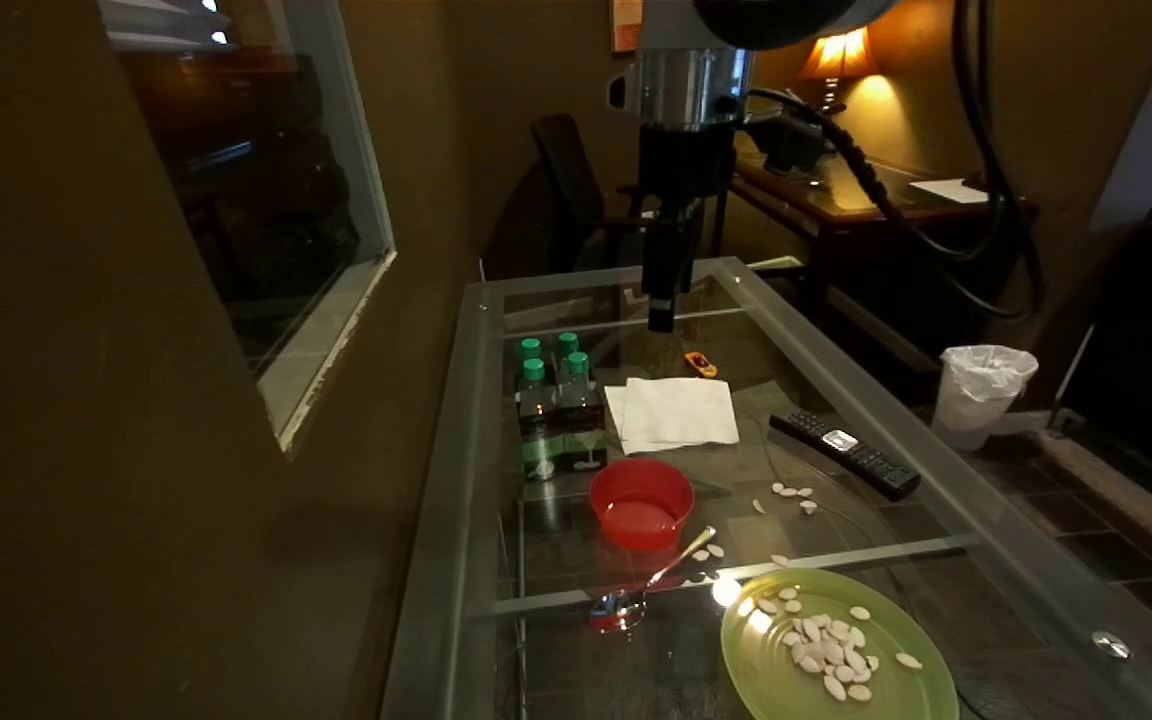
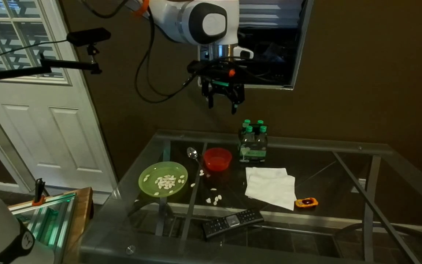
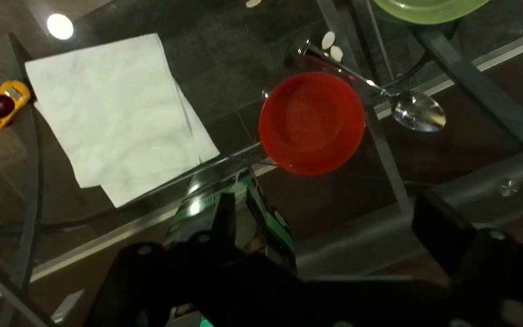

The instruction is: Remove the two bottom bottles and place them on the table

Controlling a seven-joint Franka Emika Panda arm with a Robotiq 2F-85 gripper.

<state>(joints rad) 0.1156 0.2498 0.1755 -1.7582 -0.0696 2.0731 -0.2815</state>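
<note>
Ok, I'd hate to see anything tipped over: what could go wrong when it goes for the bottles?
The four green-capped bottles stand close together, so the open tool might knock one while reaching for another. In both exterior views their carrier hides their lower parts, so it could snag and lift along with a bottle. The red bowl sits close to the carrier, so a wide swing could bump it.

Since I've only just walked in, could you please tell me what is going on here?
Four green-capped bottles stand in a carrier near the red bowl on the glass table. A robot arm is meant to take out two of them and set them on the table. Right now its hand hangs open above the table, holding nothing, and no bottle is out yet.
</note>
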